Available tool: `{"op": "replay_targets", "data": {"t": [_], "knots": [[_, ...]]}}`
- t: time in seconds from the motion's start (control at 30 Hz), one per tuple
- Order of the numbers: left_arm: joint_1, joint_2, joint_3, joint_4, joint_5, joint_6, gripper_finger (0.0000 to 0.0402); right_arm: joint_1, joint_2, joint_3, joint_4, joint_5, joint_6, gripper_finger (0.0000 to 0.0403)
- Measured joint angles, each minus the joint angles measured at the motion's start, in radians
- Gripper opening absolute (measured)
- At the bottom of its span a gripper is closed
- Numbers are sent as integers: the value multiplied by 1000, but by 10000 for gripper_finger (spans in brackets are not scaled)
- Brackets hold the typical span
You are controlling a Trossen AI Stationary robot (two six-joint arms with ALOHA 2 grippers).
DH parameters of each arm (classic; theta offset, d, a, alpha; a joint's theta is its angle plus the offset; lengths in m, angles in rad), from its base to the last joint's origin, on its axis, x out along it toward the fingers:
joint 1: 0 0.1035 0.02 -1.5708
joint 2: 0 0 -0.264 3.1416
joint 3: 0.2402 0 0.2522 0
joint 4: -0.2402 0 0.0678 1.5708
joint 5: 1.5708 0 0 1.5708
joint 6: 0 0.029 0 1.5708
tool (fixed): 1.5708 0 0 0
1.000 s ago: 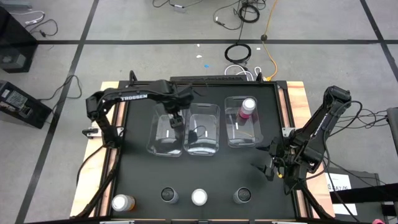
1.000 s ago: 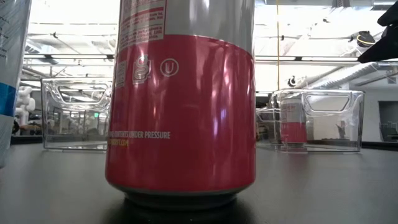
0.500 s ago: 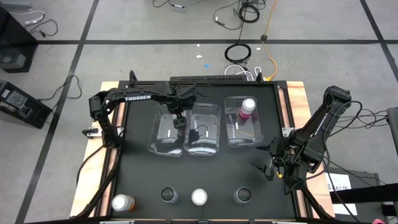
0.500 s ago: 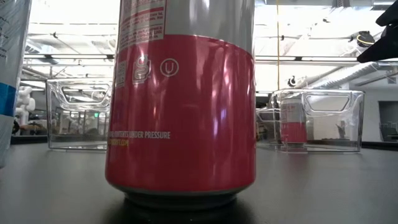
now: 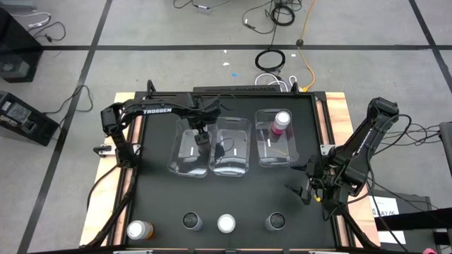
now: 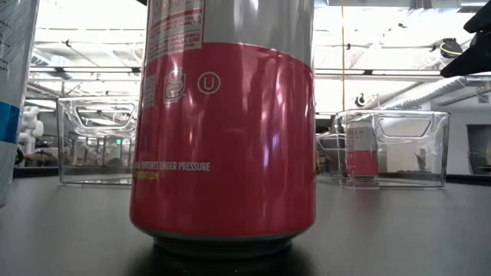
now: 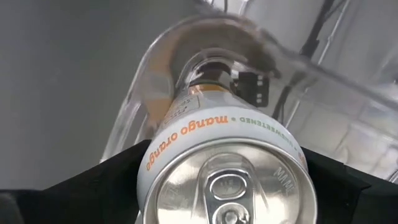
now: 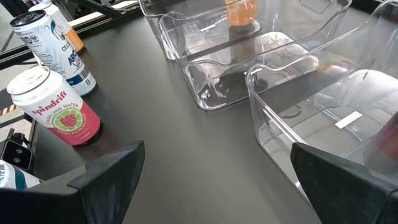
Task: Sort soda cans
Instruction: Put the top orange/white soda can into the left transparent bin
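My left gripper (image 5: 201, 135) (image 7: 224, 180) reaches over the left clear bin (image 5: 185, 156), shut on an orange can (image 7: 211, 130) labelled "mango orange". A pink can (image 5: 281, 121) stands in the right bin (image 5: 277, 152). Along the near edge stand an orange can (image 5: 139, 228), a dark can (image 5: 191, 221), a pink can (image 5: 226, 224) (image 6: 222, 130) and another dark can (image 5: 275, 222). My right gripper (image 5: 304, 189) (image 8: 221, 180) waits open near the table's right edge, touching nothing. My left gripper pinches the orange can's upper body just below the silver top (image 7: 155, 163), one finger on each side. The fingers come from above, pointing down. The can stays upright with its lower end inside the left bin; whether it stands on the bin's floor does not show.
The middle bin (image 5: 231, 152) sits between the other two. Bare black tabletop (image 5: 233, 194) lies between the bins and the near row of cans. The table has wooden side rails (image 5: 339, 120); cables lie on the floor beyond the far edge.
My left arm has shifted slightly toward the table's right over the left bin, still shut on the orange can. In the low view the left bin has moved a little. My right arm has kept still.
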Motion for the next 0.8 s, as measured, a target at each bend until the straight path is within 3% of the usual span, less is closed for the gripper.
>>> {"op": "replay_targets", "data": {"t": [0.8], "knots": [[-8, 0, 0, 75, -12, -21, 342, 0, 0, 0, 0, -1, 0, 396]]}}
